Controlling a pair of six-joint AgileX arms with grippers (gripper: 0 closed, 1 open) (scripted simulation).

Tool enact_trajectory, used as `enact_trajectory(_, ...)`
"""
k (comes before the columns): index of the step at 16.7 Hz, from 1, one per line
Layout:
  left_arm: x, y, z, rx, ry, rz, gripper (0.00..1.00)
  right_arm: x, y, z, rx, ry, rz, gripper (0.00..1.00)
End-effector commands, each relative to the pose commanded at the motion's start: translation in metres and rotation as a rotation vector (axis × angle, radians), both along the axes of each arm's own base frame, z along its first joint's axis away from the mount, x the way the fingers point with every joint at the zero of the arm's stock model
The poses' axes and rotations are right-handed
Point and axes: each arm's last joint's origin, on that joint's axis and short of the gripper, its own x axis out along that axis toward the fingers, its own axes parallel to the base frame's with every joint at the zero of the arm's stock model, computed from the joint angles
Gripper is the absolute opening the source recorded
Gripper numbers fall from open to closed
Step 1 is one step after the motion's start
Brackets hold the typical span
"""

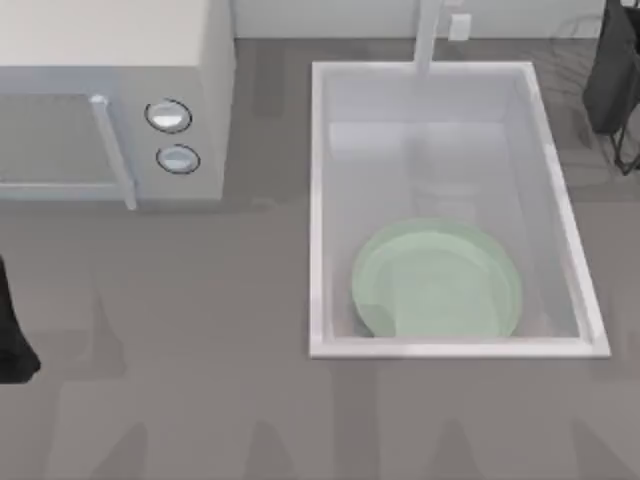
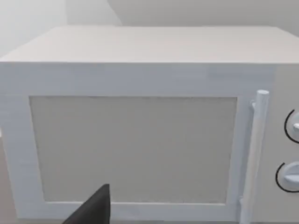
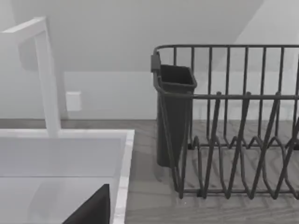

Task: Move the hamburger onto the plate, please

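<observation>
Rendered kitchen counter. Grey countertop [image 1: 200, 400] is running across the whole frame, white microwave [image 1: 110, 100] with door handle and two round dials sitting upper left, recessed white sink [image 1: 320, 200] with faucet [image 1: 428, 35] taking centre-right, pale green plate [image 1: 437, 280] lying in the basin. Dark wire dish rack [image 3: 233, 121] with a cutlery cup is standing beside the sink.

The counter [image 1: 200, 400] is a flat grey surface with a faint wood-grain pattern. A white microwave [image 1: 110, 100] stands on it at the far left, door closed, with a vertical bar handle [image 1: 112, 150] and two round knobs [image 1: 172, 137] on its front. A white rectangular sink [image 1: 320, 200] is set into the counter right of centre. A dark wire dish rack [image 3: 233, 126] stands on the counter just beside the sink, at the far right.
</observation>
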Motion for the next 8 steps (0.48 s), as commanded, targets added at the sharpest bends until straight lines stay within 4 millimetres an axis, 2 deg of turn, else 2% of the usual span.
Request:
enact_trajectory(4,0.000,0.000,0.000,0.000,0.000,0.000,1.00,0.000,-0.001,0.004,-0.004,0.035,-0.005,1.00)
enact_trajectory(8,0.000,0.000,0.000,0.000,0.000,0.000,1.00,0.007,-0.005,0.021,-0.019,0.233,-0.041,1.00)
